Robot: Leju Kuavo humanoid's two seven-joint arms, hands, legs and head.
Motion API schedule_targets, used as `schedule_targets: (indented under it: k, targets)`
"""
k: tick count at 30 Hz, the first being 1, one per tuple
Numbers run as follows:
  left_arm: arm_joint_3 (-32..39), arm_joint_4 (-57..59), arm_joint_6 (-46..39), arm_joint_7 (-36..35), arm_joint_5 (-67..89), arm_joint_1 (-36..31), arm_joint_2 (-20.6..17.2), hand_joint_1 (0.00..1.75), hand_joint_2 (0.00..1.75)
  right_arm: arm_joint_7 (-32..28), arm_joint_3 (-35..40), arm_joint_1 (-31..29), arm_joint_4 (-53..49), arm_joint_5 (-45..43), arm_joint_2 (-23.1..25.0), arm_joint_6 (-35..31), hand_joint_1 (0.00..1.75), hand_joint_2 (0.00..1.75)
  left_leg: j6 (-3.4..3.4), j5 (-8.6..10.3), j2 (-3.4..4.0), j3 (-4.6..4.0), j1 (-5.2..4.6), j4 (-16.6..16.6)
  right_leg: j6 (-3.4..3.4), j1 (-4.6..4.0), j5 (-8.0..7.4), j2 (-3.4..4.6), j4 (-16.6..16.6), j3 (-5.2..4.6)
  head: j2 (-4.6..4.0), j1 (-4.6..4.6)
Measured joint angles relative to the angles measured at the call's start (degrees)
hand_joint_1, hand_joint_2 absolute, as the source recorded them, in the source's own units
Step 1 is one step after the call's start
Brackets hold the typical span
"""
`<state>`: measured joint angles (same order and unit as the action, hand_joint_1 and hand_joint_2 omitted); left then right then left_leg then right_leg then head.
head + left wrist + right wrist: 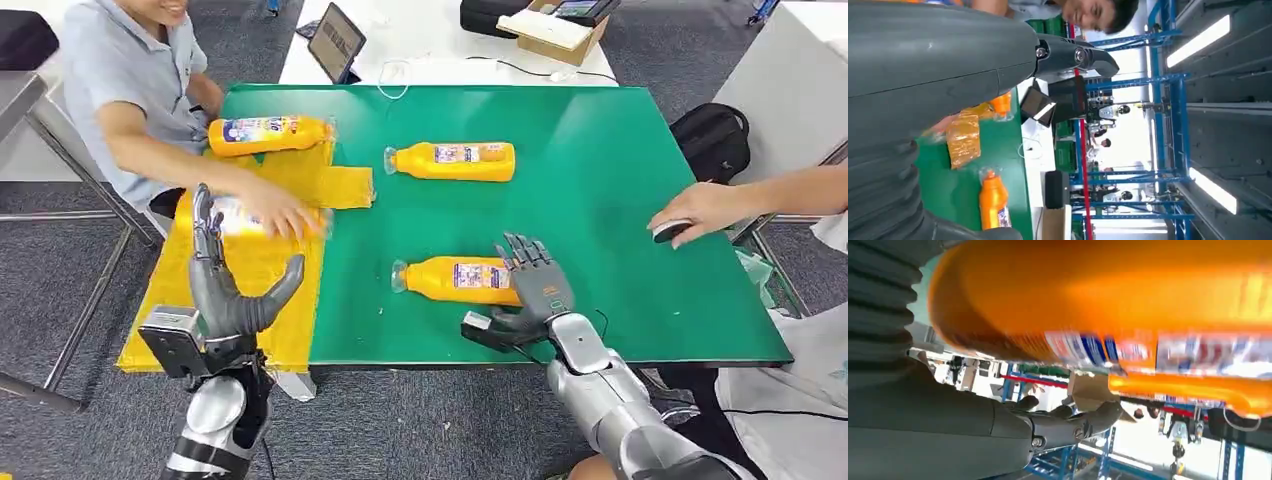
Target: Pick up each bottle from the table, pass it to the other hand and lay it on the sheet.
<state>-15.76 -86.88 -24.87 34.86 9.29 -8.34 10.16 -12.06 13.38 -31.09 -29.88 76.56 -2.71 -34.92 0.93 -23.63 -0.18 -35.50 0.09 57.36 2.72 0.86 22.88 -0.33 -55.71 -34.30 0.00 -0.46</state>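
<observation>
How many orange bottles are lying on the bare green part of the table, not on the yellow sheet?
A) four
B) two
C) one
B: two bottles lie on the bare green table, the far bottle and the near bottle by the right hand, while two other bottles rest on the yellow sheet.

Silver arms, dark grey hands (235,300) (ribbed grey wrist covers, visible screws)
</observation>
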Motion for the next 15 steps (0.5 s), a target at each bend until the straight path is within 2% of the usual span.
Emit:
schedule_targets:
  k: [8,14,15]
  targets:
    - [-1.55,0.41,-0.81,-1.09,2.03,-0.58,-0.02,0.0,1.75,3.41,0.92,-3.26,3.78,-0.59,0.15,6.99,0.0,1.75,0.0,0.0,0.01,0.06,-0.01,0.01,0.0,0.01,0.0,0.0,0.01,0.04,0.0,-0.02]
    - [-2.62,0.44,2.32,-3.08,0.17,-0.99,-0.22,0.0,1.75,4.89,0.9,-5.3,5.57,-3.13,0.57,13.37,0.0,1.75,0.0,-0.01,0.05,0.32,0.0,0.0,0.0,0.01,0.0,0.02,0.03,0.26,0.0,0.0]
    - [-2.71,0.44,2.62,-3.13,0.0,-0.99,-0.28,0.0,1.75,5.16,0.9,-5.55,5.7,-3.15,0.68,13.99,1.1,1.75,0.0,-0.01,0.06,0.37,0.0,-0.01,-0.01,0.01,0.0,0.02,0.03,0.3,0.0,-0.02]
